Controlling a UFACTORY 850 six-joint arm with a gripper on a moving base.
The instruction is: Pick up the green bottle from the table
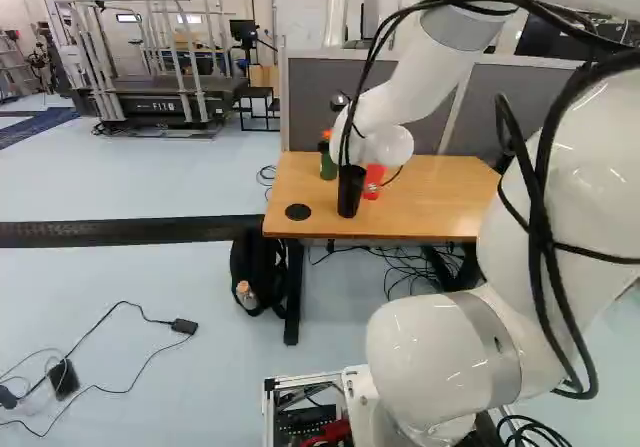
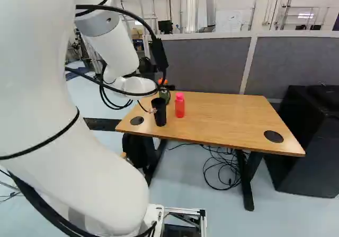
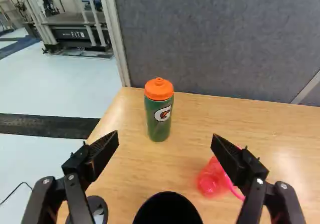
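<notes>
Grey partition (image 3: 215, 33) behind wooden worktop (image 3: 285, 134). Left to right: black disc (image 1: 298, 212), round, set in worktop, beside one finger of gripper (image 3: 165, 139); green bottle (image 3: 158, 119), orange lid, upright on worktop, ahead of gap between fingers; black cup (image 3: 167, 211), open-topped, nearest gripper; red bottle (image 2: 179, 106), upright, by other finger, partly hidden by it. Gripper: fingers spread wide.

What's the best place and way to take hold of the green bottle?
Probably the body of the green bottle, below its orange lid, one finger each side. It stands upright and roughly cylindrical, suiting a level approach from the table's near side; the open hand should clear the black cup in front.
</notes>
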